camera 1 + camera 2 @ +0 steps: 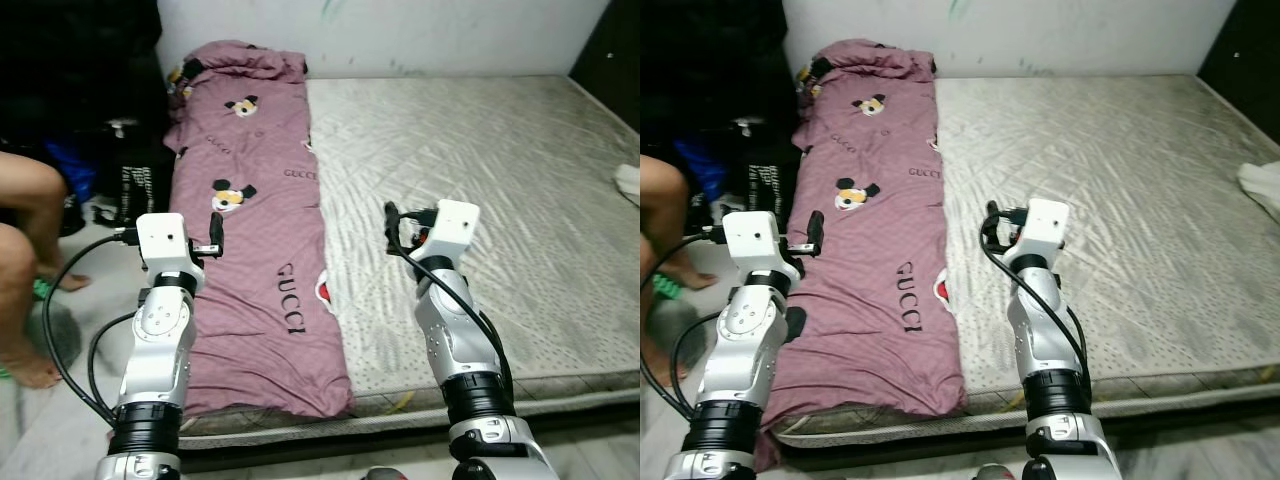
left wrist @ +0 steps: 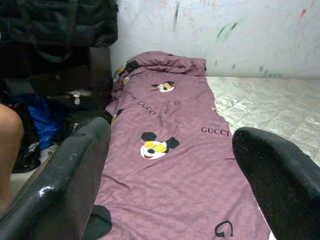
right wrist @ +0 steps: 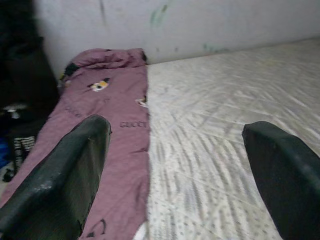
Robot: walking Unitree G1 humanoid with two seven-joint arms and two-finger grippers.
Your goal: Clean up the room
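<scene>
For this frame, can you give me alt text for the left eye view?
A purple printed blanket lies folded lengthwise along the left side of a bare mattress, with the left gripper and right gripper raised open above it.

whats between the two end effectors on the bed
The near end of the purple blanket and a bare strip of mattress, seen in the left eye view.

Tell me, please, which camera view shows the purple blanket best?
The left eye view: the whole purple blanket lies along the mattress from wall to foot. The right eye view matches it; both wrist views crop its near end.
</scene>
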